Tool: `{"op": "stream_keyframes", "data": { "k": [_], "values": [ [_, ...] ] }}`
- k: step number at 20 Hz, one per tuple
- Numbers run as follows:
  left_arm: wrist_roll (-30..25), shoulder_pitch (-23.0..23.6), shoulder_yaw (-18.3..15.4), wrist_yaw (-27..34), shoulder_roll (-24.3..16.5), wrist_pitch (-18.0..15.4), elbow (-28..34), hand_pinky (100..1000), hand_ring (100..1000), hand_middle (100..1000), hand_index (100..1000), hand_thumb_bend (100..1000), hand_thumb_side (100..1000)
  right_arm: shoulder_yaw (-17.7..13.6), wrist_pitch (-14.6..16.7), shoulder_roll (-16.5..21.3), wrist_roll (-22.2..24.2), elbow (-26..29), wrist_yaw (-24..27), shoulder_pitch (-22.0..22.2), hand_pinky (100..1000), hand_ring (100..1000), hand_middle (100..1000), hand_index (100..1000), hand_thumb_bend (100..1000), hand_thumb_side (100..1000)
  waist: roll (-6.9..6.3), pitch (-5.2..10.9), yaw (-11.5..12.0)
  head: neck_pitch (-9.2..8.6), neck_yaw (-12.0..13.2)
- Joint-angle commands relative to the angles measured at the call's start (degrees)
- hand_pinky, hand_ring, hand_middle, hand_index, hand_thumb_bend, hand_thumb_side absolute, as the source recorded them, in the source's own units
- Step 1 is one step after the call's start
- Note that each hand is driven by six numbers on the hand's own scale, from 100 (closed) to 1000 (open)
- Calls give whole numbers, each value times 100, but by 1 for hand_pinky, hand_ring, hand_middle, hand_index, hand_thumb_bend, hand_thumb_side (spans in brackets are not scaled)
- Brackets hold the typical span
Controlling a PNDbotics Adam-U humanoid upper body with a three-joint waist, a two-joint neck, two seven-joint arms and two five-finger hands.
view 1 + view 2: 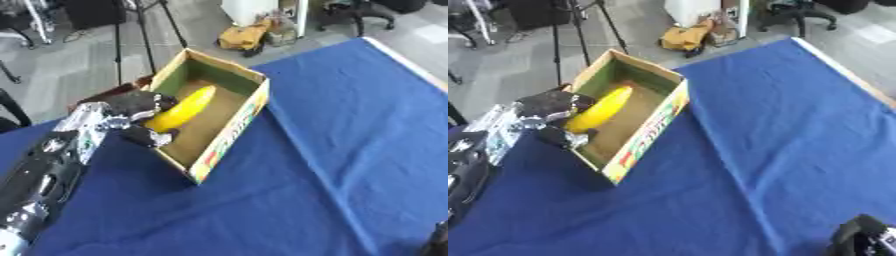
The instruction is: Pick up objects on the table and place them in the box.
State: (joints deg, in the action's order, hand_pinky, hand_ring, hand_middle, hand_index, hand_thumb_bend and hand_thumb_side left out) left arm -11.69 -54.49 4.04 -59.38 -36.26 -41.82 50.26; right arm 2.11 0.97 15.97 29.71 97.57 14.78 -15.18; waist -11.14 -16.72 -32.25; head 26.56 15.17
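Fingers of our left hand curl round the banana's near end, at centre left, over the open box on the blue tabletop. We should lower it to the floor, then release.

My left hand looks like shiny metal; the box is cardboard; the tabletop wears soft blue cloth.

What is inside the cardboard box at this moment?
A yellow banana lies slanted inside the box, its near end held by the left hand. Bare brown floor shows beside it. The hand hides the box's left wall and whatever lies under the banana's near end.
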Motion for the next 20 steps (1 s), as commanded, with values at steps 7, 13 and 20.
{"op": "stream_keyframes", "data": {
  "k": [7,13,20],
  "values": [
    [-62,-56,-39,191,-149,-35,109,761,831,908,926,100,1000,-57,-15,106,5,115,47,-62,510,379,328,563,100,836,66,179,37,-80,13],
    [-113,-44,-23,133,-164,-168,151,775,843,888,928,172,1000,-59,-21,118,8,112,60,-63,510,380,328,564,100,836,62,201,45,-79,14],
    [65,-41,-56,6,-171,-231,192,767,832,879,939,458,1000,-64,-26,125,10,108,67,-62,510,380,328,563,100,836,54,219,47,-84,11]
  ]
}}
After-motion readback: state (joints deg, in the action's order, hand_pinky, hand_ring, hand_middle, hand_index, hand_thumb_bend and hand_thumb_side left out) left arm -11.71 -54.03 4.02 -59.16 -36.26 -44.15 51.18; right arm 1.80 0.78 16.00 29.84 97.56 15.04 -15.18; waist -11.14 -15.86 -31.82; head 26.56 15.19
